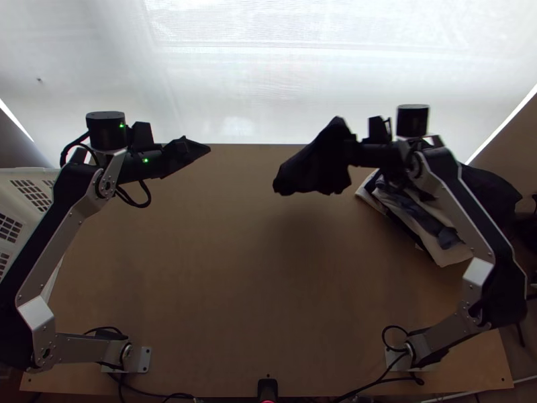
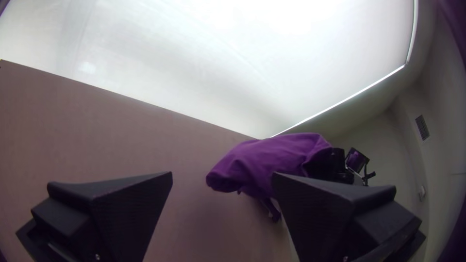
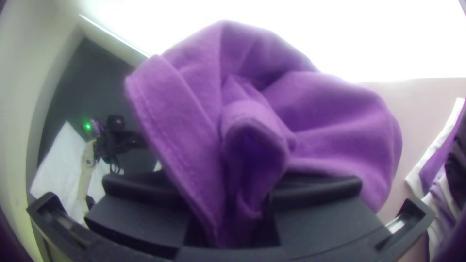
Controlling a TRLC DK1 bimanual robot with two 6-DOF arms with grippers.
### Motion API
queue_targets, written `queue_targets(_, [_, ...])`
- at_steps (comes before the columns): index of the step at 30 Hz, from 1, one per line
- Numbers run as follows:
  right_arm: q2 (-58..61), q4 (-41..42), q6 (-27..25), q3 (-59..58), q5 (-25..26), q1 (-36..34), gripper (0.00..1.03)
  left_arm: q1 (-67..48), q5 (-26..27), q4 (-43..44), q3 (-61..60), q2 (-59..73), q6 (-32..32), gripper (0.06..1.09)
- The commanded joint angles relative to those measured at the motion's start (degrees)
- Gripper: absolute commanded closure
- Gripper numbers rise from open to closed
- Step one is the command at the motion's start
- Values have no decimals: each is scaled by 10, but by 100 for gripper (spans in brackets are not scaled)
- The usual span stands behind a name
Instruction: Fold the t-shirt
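In the top view the dark t-shirt (image 1: 315,164) hangs bunched over the table's far part, with my right gripper (image 1: 350,149) shut on it. The right wrist view has the shirt (image 3: 262,106), purple there and gathered in folds, pinched between the fingertips of my right gripper (image 3: 233,213). My left gripper (image 1: 205,149) is over the far left part, apart from the cloth. In the left wrist view the fingers of my left gripper (image 2: 221,177) stand wide open, and the shirt (image 2: 267,162) is farther off.
A pile of folded clothes (image 1: 423,218) lies at the table's right side, partly under the right arm. A white basket (image 1: 23,195) stands at the left edge. The wooden table (image 1: 221,289) has bare surface in its middle.
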Motion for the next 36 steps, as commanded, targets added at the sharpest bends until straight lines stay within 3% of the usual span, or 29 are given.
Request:
queue_targets(1, [-61, -9, 20, 29, -81, -132, 100, 1, 0, 0, -10, -7, 1, 10])
queue_targets(7, [-64, -11, 16, 53, -180, -250, 100, -1, 0, 1, -24, -13, 2, 10])
queue_targets(14, [-48, -4, -23, 78, -232, -341, 100, -3, 0, 1, -33, -20, 4, 10])
queue_targets(36, [3, -6, -94, 5, -251, -439, 100, -6, 0, 1, -35, -35, 6, 10])
